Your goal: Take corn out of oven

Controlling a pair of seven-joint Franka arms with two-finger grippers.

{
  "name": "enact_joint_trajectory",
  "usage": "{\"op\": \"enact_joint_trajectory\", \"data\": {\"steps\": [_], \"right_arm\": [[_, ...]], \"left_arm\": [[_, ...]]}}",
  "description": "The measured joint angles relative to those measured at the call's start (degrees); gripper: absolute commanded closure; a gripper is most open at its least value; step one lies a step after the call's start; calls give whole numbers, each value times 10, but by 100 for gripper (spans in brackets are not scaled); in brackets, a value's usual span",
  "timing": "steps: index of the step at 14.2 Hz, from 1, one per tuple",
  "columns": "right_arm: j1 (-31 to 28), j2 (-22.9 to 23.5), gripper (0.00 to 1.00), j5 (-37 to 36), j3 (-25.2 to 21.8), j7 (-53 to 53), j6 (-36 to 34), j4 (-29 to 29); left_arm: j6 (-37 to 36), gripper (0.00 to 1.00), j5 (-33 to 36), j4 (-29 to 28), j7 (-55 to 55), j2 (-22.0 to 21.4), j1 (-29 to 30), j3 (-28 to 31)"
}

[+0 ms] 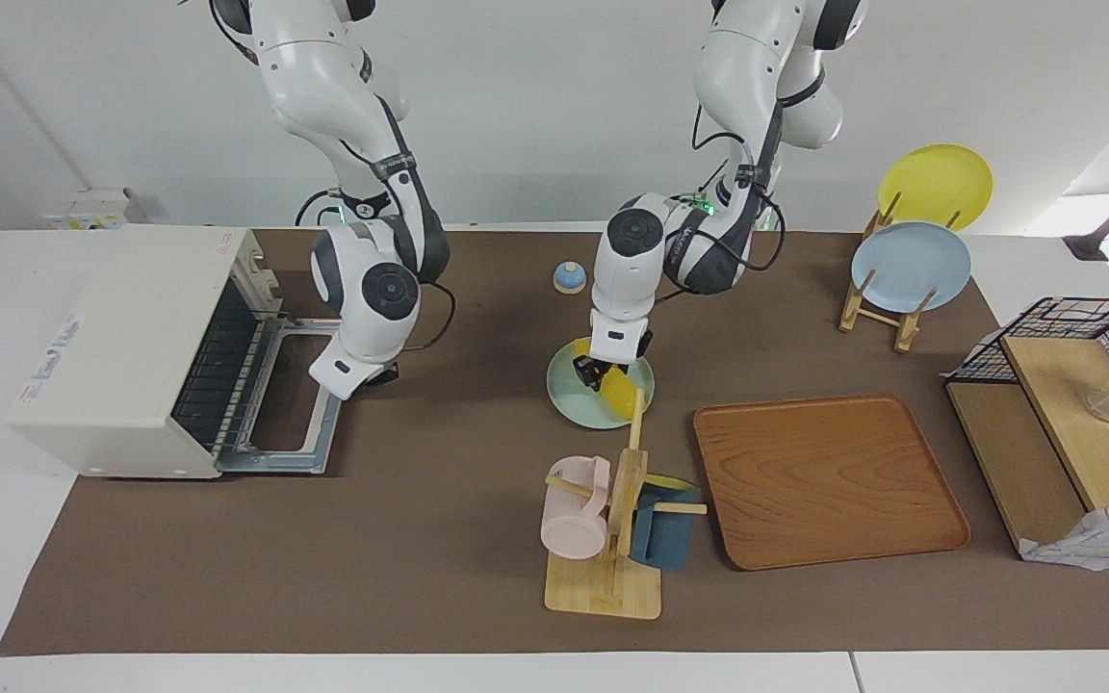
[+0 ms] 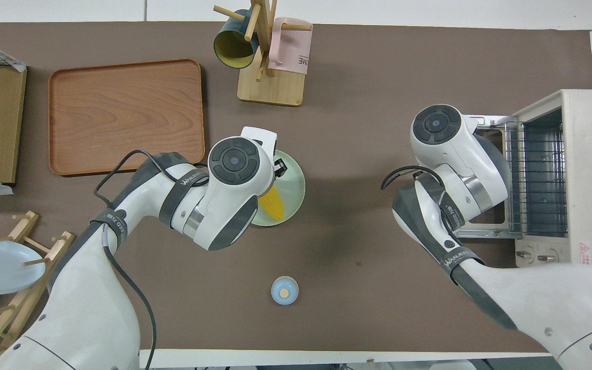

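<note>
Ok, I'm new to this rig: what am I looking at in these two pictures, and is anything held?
Two robot arms work at a table. One picture faces them from across the table; the other looks down from above their end. The left gripper is down at the corn, which lies on a green plate mid-table; whether it grips the corn cannot be seen. The right gripper hangs beside the open oven door, holding nothing visible. Also on the table: a wooden tray, a mug rack and a plate rack.
</note>
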Motion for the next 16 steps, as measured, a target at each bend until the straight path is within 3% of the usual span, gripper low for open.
{"op": "enact_joint_trajectory", "data": {"steps": [2, 5, 7, 9, 10, 11, 12, 13, 14, 16], "right_arm": [[-2, -9, 100, 1, 0, -58, -64, 44], [-34, -56, 99, 2, -2, -132, -116, 68], [-75, -89, 99, 3, -4, -185, -125, 69], [-111, -106, 97, 20, -8, -216, -123, 71], [-125, -109, 88, 34, -10, -222, -121, 73], [-138, -111, 69, 48, -11, -225, -121, 76], [-147, -111, 39, 56, -11, -228, -120, 79], [-152, -112, 5, 62, -12, -229, -119, 80], [-154, -114, 0, 73, -12, -229, -118, 81], [-158, -122, 0, 113, -15, -229, -118, 81]], "left_arm": [[-30, 100, 23, 15, 62, -18, 40, 7], [-35, 100, 27, 19, 304, -29, 167, 11], [-32, 100, 25, 21, 466, -21, 245, 12], [-31, 100, 22, 49, 549, 12, 294, 11], [-31, 92, 22, 75, 561, 37, 303, 10], [-30, 23, 22, 102, 565, 63, 304, 9], [-30, 0, 22, 122, 566, 81, 301, 6], [-31, 0, 22, 132, 566, 92, 298, 2], [-35, 0, 22, 136, 566, 95, 294, 1], [-84, 0, 22, 147, 566, 78, 293, 1]]}}
